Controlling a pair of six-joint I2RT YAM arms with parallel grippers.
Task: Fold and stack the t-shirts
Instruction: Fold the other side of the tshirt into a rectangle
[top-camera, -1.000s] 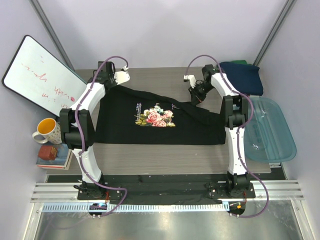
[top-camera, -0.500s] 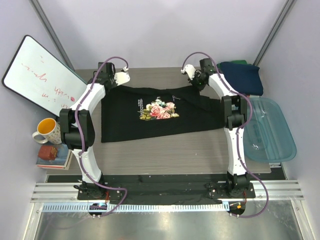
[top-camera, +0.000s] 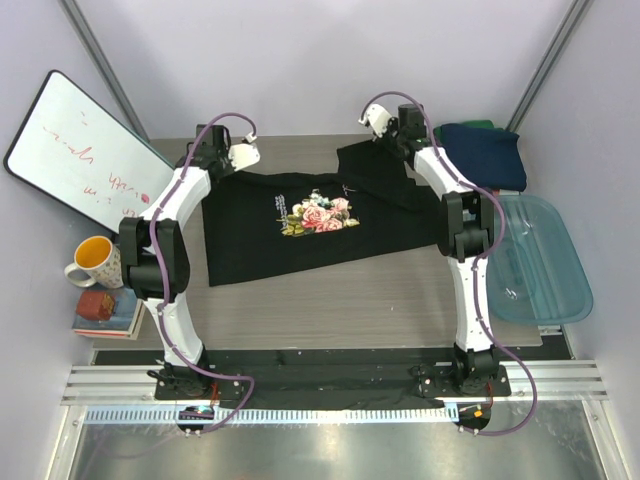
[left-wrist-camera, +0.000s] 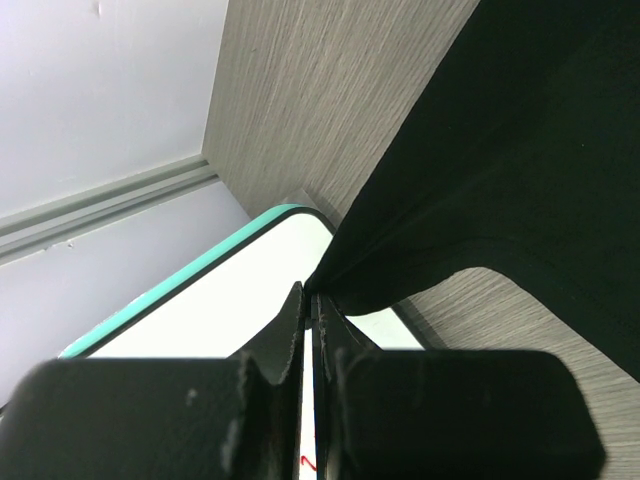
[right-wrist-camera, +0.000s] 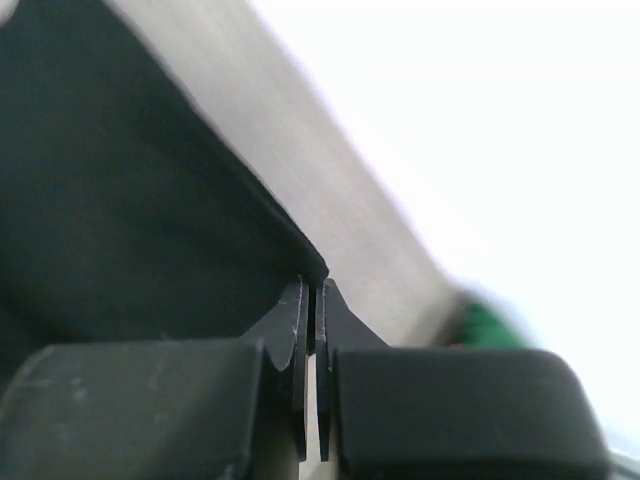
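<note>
The black t-shirt (top-camera: 260, 240) with a pink rose print (top-camera: 316, 215) lies spread across the table (top-camera: 330, 305), print up. My left gripper (top-camera: 217, 167) is at its far left corner; in the left wrist view the gripper (left-wrist-camera: 309, 292) is shut on a pinch of the black cloth (left-wrist-camera: 520, 180). My right gripper (top-camera: 398, 148) is at the far right corner, raised, with the cloth bunched under it; in the right wrist view it (right-wrist-camera: 312, 287) is shut on the black hem (right-wrist-camera: 120, 200). A navy t-shirt (top-camera: 487, 152) lies at the back right, with a green one (top-camera: 482, 125) behind it.
A translucent blue tub (top-camera: 540, 262) sits at the right edge. A whiteboard (top-camera: 85, 150) leans at the left, close to my left gripper, with a mug (top-camera: 92, 262) and a book (top-camera: 105, 312) below it. Bare table shows near the arm bases.
My right gripper has carried its corner of the black t-shirt up and toward the far edge. The right end of the shirt's near hem has slid away from the arm bases. The left gripper has stayed put.
</note>
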